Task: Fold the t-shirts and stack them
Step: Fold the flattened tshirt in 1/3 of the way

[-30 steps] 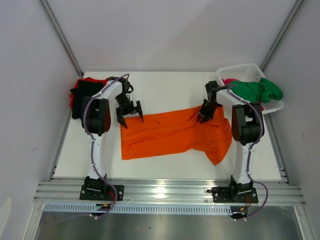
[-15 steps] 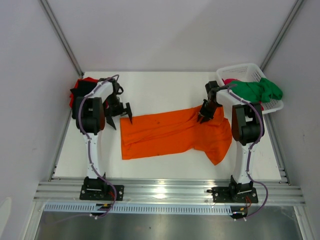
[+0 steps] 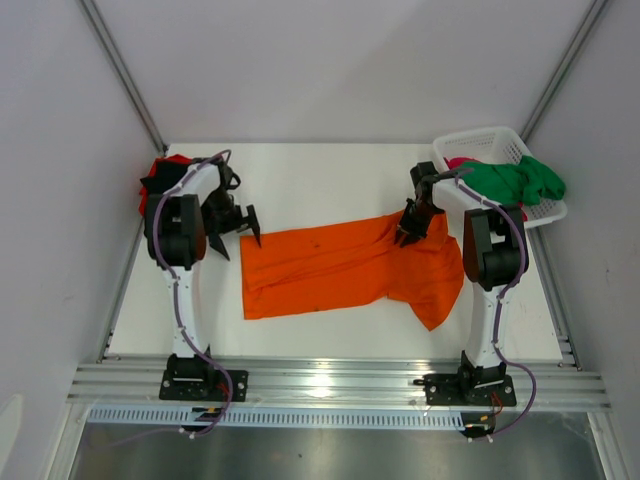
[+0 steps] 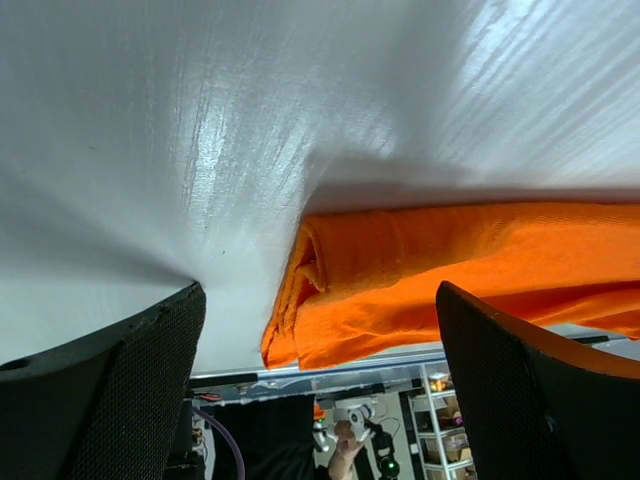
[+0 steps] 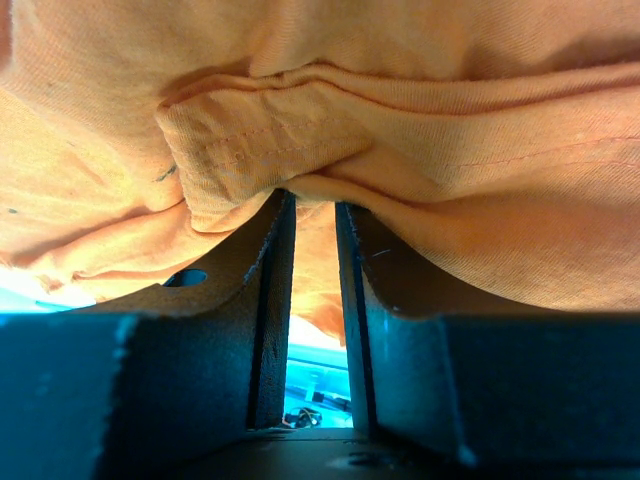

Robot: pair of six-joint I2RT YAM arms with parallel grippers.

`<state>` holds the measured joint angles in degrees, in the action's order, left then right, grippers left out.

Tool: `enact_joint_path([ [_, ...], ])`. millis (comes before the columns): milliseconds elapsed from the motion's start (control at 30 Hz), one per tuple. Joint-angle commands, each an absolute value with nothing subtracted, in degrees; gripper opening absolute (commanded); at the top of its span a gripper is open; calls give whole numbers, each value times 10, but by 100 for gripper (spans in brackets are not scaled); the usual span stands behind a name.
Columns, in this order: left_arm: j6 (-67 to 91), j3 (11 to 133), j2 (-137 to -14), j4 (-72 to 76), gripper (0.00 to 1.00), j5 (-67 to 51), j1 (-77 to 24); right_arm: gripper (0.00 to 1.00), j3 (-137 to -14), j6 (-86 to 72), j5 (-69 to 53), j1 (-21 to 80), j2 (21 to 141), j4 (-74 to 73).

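A bright orange t-shirt (image 3: 340, 265) lies spread across the middle of the white table (image 3: 330, 175). My left gripper (image 3: 240, 238) hangs open just off the shirt's far left corner, with nothing between its fingers. In the left wrist view (image 4: 318, 300) that folded corner (image 4: 300, 300) sits between the wide black fingers (image 4: 110, 390). My right gripper (image 3: 410, 232) is slightly open over the orange cloth (image 5: 300, 150) at the shirt's far right edge (image 5: 315, 200). Red and black t-shirts (image 3: 158, 185) lie piled at the far left. A green t-shirt (image 3: 515, 180) drapes over the basket.
A white lattice basket (image 3: 490, 140) stands at the far right corner with green and pink cloth (image 3: 460, 162) in it. Grey walls close the table on three sides. The metal rail (image 3: 330, 380) with both arm bases runs along the near edge.
My left gripper has swung left, from above the orange shirt's far left corner to just beside it, still open. The right gripper and the shirt have not moved.
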<state>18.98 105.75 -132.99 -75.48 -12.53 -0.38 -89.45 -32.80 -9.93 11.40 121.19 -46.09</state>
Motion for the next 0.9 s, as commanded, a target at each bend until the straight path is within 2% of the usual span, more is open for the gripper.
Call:
enact_joint_path([
  [0, 186, 1071, -1282, -739, 98, -145, -2, 25, -892, -323, -61, 112, 1242, -449],
  [333, 185, 1092, -1260, -759, 98, -141, -2, 25, -893, -327, -66, 112, 1245, -446],
  [467, 178, 1097, -1261, -751, 98, -197, -10, 25, -895, -328, -75, 112, 1252, -443],
  [867, 171, 1099, -1283, -728, 98, -242, -61, 25, -898, -326, -77, 113, 1256, -442],
])
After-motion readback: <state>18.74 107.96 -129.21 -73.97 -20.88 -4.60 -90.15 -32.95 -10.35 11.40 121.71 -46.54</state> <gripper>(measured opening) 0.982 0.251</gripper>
